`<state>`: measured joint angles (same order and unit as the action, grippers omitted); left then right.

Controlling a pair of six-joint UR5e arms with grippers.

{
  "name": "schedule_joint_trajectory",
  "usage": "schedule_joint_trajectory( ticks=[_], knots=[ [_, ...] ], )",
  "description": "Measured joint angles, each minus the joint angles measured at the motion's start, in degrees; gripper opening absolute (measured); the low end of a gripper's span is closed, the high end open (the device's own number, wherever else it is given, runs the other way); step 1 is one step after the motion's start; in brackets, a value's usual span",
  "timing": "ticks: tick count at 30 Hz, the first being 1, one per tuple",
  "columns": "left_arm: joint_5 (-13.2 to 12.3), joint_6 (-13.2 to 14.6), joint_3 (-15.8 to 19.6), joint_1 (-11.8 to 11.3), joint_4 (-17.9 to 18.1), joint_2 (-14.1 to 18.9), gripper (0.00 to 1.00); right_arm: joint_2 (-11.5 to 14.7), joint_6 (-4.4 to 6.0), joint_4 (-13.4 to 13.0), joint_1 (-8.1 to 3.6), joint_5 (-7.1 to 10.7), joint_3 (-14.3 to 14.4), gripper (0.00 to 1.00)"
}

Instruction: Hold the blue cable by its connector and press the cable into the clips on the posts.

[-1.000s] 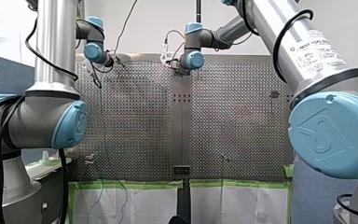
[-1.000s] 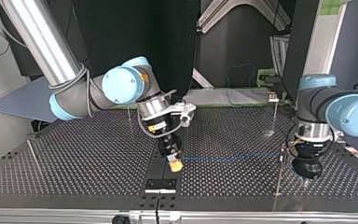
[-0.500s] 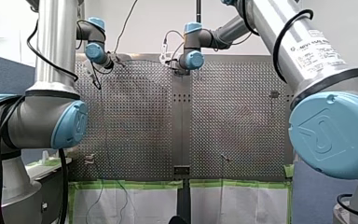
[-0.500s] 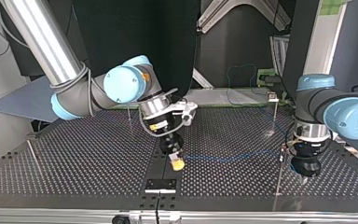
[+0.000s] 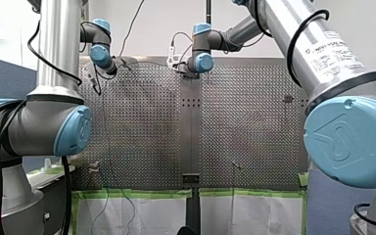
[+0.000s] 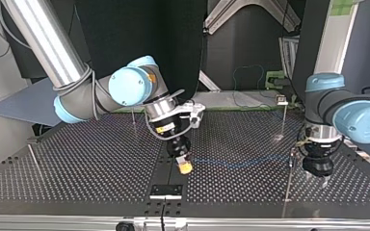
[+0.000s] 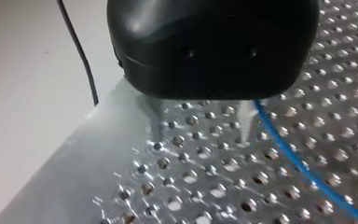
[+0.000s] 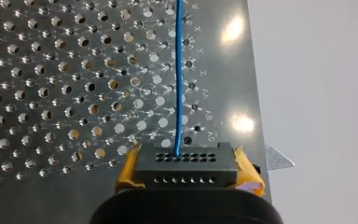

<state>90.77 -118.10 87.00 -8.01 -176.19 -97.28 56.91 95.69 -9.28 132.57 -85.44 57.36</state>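
The blue cable (image 8: 179,79) runs straight out of the black connector (image 8: 186,163), which my right pincer (image 6: 185,166) has clamped between its yellow pads (image 8: 128,170). From there the cable stretches low over the counter (image 6: 101,168) toward the top view's right and reaches the thin post (image 6: 289,175) beside my left pincer (image 7: 200,135).

In the last second my right arm has carried the connector a little toward that post and farther from the counter's near edge in the top view. The line of cable looks a touch more bowed for it. My left pincer has drifted slightly outward past the post. Its metal fingers (image 7: 156,123) stand apart with nothing between them, and the cable passes just beside one of them, on its outer side.

I judge this as the tensioning stage. The connector hold is sound, and the cable is lined up with the post. I cannot tell whether it sits in the clip there, which is too small to make out. The far posts (image 6: 284,115) seem not yet served. My left pincer is free to press the cable down.
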Motion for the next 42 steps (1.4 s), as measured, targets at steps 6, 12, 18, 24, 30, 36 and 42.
schedule_joint_trajectory(
  ticks=[6, 12, 18, 24, 30, 36, 42],
  knots=[
    [0.3, 1.2, 0.2, 0.6, -2.1, 0.3, 1.00, 0.0, -0.10, 0.2, 0.08, 0.00, 0.0, 0.00],
    [-0.8, 0.7, 2.1, 1.1, -3.2, 2.5, 1.00, 0.0, -0.18, 0.2, 0.09, 0.00, 0.0, 0.00],
    [-3.3, -1.8, 4.9, 0.7, -1.0, 5.3, 1.00, 0.0, -0.22, 0.2, 0.10, 0.00, 0.0, 0.00],
    [-4.7, -2.5, 7.4, 0.3, 0.1, 7.8, 1.00, 0.0, -0.27, 0.3, 0.16, 0.00, 0.0, 0.00],
    [-4.3, -1.5, 10.4, 0.2, -0.2, 10.8, 1.00, 0.0, -0.31, 0.5, 0.25, 0.00, 0.0, 0.00],
    [-3.5, -0.3, 13.4, 0.6, -1.6, 13.8, 1.00, 0.1, -0.41, 0.6, 0.38, 0.00, 0.0, 0.00],
    [-4.0, 0.6, 16.5, 1.4, -2.5, 16.7, 1.00, 0.1, -0.48, 0.6, 0.47, -0.04, 0.0, 0.00]
  ],
)
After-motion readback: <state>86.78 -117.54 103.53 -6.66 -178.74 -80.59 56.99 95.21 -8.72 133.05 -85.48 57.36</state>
